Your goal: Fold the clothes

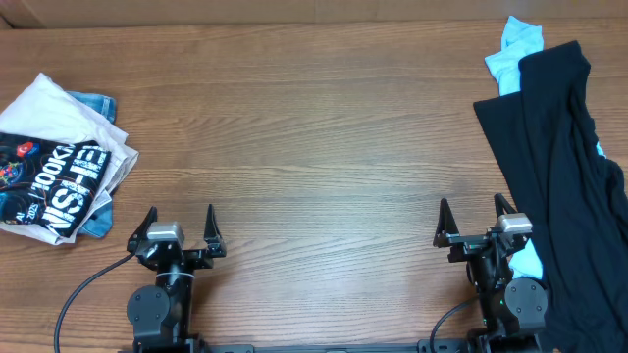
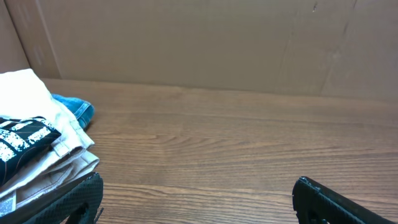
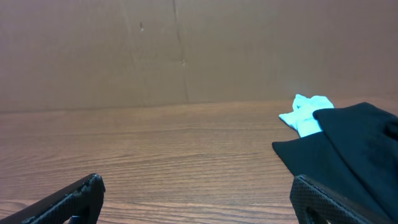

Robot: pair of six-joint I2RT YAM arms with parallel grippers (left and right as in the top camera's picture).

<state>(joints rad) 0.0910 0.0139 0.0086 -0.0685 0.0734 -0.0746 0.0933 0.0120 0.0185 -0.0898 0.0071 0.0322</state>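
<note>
Black fingers spread wide on the left tool (image 1: 181,212), with nothing between them. The arm is tucked low at the near edge of the wooden surface (image 1: 314,127), its fingers pointing toward the far side. Well off to the left tool's right sits the right tool (image 1: 471,204), in the same crouch, jaws just as wide and gripping nothing.

Out to the left tool's left and a little farther back is a folded stack. The black lettered shirt (image 1: 54,181) lies on top with its bold white print showing, resting on a white garment (image 1: 59,103), and a blue denim piece (image 1: 96,102) peeks out from underneath.

Far on the left tool's right, past the right tool, a plain black garment (image 1: 559,157) sprawls unfolded in a long strip. It runs right up beside the right arm. A light blue garment (image 1: 515,44) pokes out from under its far end.
</note>
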